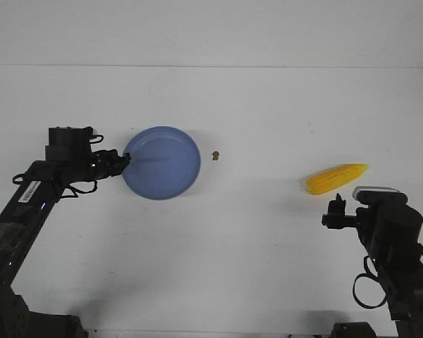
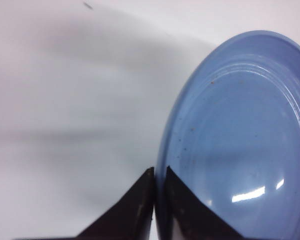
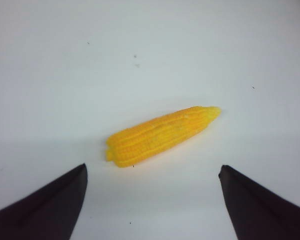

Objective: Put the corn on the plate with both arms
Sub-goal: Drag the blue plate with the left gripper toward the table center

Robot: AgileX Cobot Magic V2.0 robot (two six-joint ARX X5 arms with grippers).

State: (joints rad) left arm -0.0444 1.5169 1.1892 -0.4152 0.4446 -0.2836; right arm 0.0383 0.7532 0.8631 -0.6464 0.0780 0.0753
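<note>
The periwinkle-blue plate (image 1: 163,163) is held up above the white table left of centre. My left gripper (image 1: 128,159) is shut on the plate's left rim; in the left wrist view the two black fingers pinch the rim (image 2: 162,165) of the plate (image 2: 240,145). The yellow corn (image 1: 335,178) lies on the table at the right, its pointed end towards the far right. My right gripper (image 1: 336,208) is open just in front of the corn, not touching it. In the right wrist view the corn (image 3: 160,135) lies beyond the wide-open gripper (image 3: 152,172).
A tiny brown speck (image 1: 215,155) lies on the table just right of the plate. The white table (image 1: 268,246) stretches between the plate and the corn.
</note>
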